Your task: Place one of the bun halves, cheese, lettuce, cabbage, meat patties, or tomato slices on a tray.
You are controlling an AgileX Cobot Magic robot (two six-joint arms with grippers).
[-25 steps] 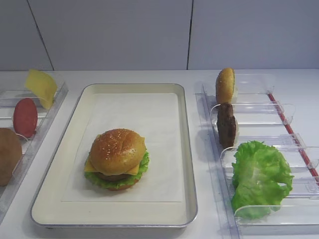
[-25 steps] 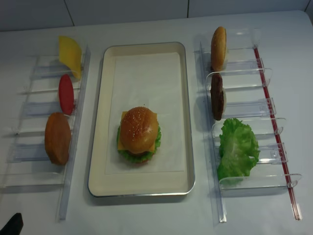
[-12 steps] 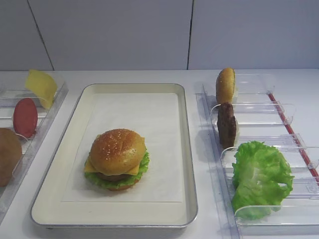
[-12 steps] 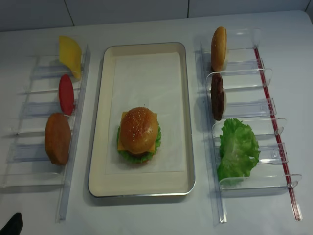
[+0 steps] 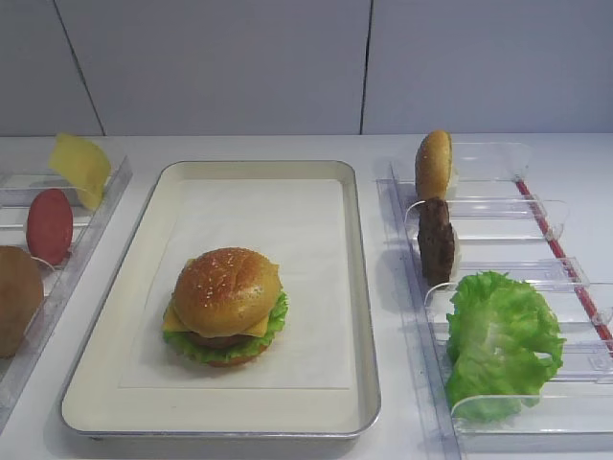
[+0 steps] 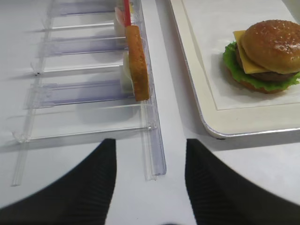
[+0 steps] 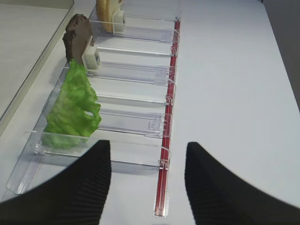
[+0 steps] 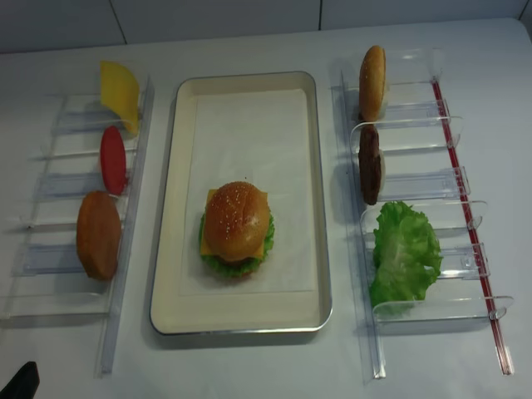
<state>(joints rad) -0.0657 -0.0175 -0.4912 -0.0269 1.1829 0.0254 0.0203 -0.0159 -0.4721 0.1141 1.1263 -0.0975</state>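
On the paper liner of the tray (image 8: pixel 170 208) you find a finished stack: the sesame bun top (image 8: pixel 237 218) sits on cheese (image 8: pixel 213 199), a patty and lettuce, so the sandwich looks assembled and the placing step seems done; the stack stands toward the near end, leaving the far part of the liner bare. To either side, the clear racks (image 8: pixel 416 179) hold the spare pieces upright on edge, probably so that fingers can close on them from above; on your right stand a bun half (image 8: pixel 371 81), a meat patty (image 8: pixel 369 164) and the big lettuce leaf (image 8: pixel 404 252); on your left a cheese slice (image 8: pixel 119 93), a tomato slice (image 8: pixel 112 160) and another bun half (image 8: pixel 98 234). Both arms hang back near the front of the surface, well clear of the tray; the right gripper (image 7: pixel 147 180) has its fingers apart and empty, pointed along the right rack; the left gripper (image 6: pixel 150 183) likewise shows fingers apart, holding nothing, beside the left rack.
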